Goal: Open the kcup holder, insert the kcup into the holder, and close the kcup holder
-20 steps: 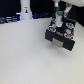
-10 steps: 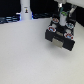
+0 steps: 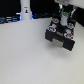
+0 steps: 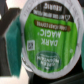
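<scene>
We're hovering the gripper (image 3: 64,15) over the kcup holder (image 3: 62,34) at the exterior view's upper right, clamped on the kcup (image 4: 47,37) (green pod filling the wrist view), presumably keeping it lined up over a slot for insertion.

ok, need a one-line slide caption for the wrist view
Wrist view: green kcup fills the frame, its "Dark Magic" foil lid facing the camera, dark edges around it.
</scene>
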